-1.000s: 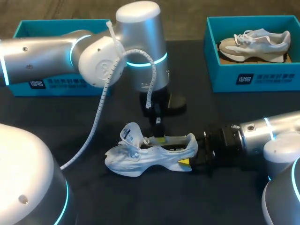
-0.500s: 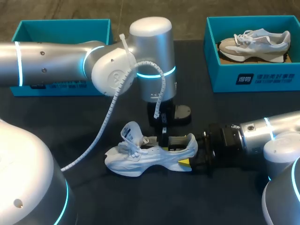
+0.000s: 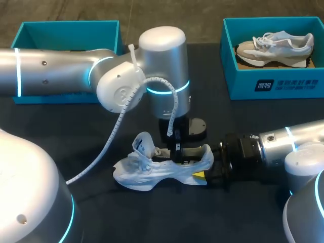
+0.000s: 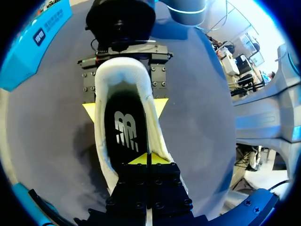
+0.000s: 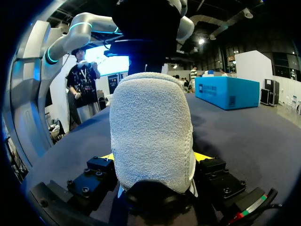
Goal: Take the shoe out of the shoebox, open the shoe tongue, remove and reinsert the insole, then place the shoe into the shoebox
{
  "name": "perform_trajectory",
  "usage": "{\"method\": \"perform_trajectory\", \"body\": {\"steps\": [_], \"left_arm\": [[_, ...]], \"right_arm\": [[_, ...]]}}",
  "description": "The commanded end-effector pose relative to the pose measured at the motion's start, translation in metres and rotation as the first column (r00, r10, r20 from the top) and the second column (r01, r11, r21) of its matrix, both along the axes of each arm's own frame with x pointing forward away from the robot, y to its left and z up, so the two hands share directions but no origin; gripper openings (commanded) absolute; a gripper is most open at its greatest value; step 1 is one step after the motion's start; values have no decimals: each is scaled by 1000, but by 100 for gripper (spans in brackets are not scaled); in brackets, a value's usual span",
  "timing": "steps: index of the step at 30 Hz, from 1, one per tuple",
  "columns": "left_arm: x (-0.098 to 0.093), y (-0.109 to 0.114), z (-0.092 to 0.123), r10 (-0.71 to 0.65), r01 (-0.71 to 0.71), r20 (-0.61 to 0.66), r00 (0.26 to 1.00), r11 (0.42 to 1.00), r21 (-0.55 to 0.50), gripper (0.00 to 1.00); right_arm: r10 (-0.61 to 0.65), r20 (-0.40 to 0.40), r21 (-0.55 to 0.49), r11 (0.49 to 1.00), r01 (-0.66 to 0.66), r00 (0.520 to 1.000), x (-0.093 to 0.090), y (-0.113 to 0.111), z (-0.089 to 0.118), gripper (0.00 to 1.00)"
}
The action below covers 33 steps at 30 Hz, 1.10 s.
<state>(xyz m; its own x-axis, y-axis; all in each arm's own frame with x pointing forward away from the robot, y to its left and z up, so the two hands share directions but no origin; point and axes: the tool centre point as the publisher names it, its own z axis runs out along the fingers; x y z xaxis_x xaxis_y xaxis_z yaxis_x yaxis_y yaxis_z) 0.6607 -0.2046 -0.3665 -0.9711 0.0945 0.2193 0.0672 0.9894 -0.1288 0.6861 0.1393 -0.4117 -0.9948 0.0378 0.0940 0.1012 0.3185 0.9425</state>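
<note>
A white shoe (image 3: 152, 169) lies on its sole on the dark table, with the toe toward my left side and the tongue pulled up. My right gripper (image 3: 201, 175) is shut on the heel (image 5: 153, 122), with a yellow tip on each side of it. My left gripper (image 3: 177, 150) points straight down into the shoe's opening. In the left wrist view that gripper (image 4: 147, 159) has its tips pressed together, right over the black insole (image 4: 126, 132) lying flat inside the shoe. The right gripper's fingertips (image 4: 89, 111) flank the heel beyond it.
An empty teal shoebox (image 3: 71, 24) stands at the back left, partly behind my left arm. A second teal box (image 3: 283, 83) at the back right holds a grey and white shoe (image 3: 276, 45).
My left arm has shifted slightly right and lowered its gripper from over the shoe's opening into it. The right gripper and the shoe have stayed put.
</note>
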Motion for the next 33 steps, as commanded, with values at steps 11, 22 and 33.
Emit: {"method": "perform_trajectory", "body": {"steps": [11, 22, 33], "left_arm": [[9, -20, 13, -62, 60, 60, 996, 998, 28, 0], [11, -9, -11, -45, 44, 18, 999, 996, 74, 0], [-3, 16, -17, -17, 12, 45, 999, 995, 97, 0]], "right_arm": [[-2, 0, -3, 1000, 2, 1000, 0, 1, 0, 0], [-2, 0, -3, 1000, 2, 1000, 0, 1, 0, 0], [-2, 0, -3, 1000, 2, 1000, 0, 1, 0, 0]]}}
